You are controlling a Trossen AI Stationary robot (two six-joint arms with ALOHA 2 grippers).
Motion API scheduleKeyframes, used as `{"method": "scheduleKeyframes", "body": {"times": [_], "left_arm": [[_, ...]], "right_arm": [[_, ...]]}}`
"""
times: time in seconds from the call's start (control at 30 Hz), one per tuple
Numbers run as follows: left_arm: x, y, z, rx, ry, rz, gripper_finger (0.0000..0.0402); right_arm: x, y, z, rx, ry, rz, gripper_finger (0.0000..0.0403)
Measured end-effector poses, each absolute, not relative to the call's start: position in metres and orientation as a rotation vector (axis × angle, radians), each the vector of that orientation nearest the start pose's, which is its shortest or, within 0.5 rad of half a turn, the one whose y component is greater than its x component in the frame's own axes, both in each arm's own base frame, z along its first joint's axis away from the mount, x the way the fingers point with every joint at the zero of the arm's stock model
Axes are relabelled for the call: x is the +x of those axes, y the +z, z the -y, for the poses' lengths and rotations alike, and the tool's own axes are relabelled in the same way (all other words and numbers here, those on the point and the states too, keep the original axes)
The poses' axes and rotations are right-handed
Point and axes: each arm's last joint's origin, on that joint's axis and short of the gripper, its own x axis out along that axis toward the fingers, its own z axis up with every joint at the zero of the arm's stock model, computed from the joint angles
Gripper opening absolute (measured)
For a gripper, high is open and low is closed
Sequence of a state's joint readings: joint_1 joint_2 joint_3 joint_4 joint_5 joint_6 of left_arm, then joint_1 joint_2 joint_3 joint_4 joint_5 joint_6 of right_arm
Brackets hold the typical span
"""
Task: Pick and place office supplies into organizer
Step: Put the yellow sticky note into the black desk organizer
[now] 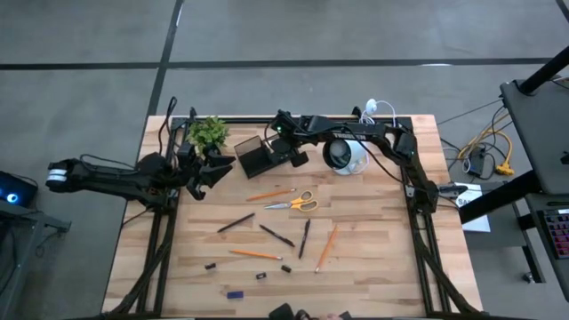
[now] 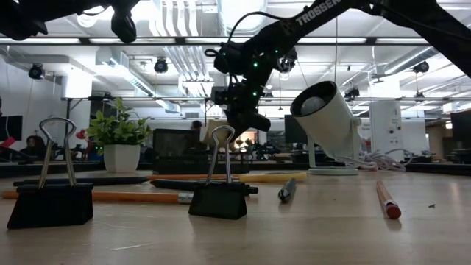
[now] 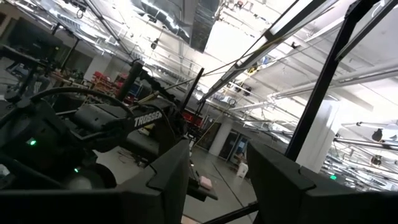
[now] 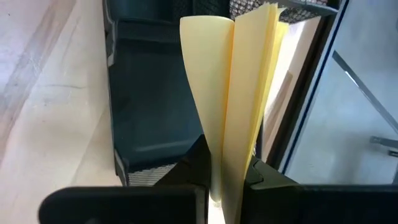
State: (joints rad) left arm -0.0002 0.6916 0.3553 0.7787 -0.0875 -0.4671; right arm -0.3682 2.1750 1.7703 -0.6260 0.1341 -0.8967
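The right gripper [image 4: 227, 180] is at the back of the counter [image 1: 373, 258], over the black organizer [image 1: 252, 156], with its fingers closed on a pale yellow sticky-note block [image 4: 233, 93]. In the right wrist view the block stands on edge between the fingers, its sheets fanning apart into two leaves above the grip, and the organizer's dark compartments lie just behind it. The block looks light and floppy: paper bound only along one side, so it bends and splays rather than holding stiff. A pinch across the bound edge, or square across the whole stack, would likely keep the sheets together better than the present hold near one end, and loose leaves could catch on a compartment wall when lowered.

The left gripper [image 1: 216, 166] waits at the left of the counter, near the small green plant [image 1: 206, 132]; its fingers [image 3: 168, 180] stand apart with nothing between them.

Still lying on the counter are the scissors [image 1: 295, 204], several orange pencils [image 1: 326, 246], dark pens [image 1: 304, 238] and a few small clips [image 2: 218, 199], all well apart from the organizer, so most of the job appears to remain
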Motion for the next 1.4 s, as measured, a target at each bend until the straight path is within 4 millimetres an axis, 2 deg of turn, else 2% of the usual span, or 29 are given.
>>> {"method": "scheduleKeyframes", "body": {"times": [0.6,1.4], "left_arm": [[0.16,0.287,-0.003,-0.481,-0.005,0.446,0.0146],[0.167,0.285,-0.003,-0.484,0.004,0.454,0.0146]], "right_arm": [[0.436,0.193,0.177,-0.684,0.035,-1.132,0.0011],[0.432,0.174,0.181,-0.664,0.015,-1.104,0.0011]]}}
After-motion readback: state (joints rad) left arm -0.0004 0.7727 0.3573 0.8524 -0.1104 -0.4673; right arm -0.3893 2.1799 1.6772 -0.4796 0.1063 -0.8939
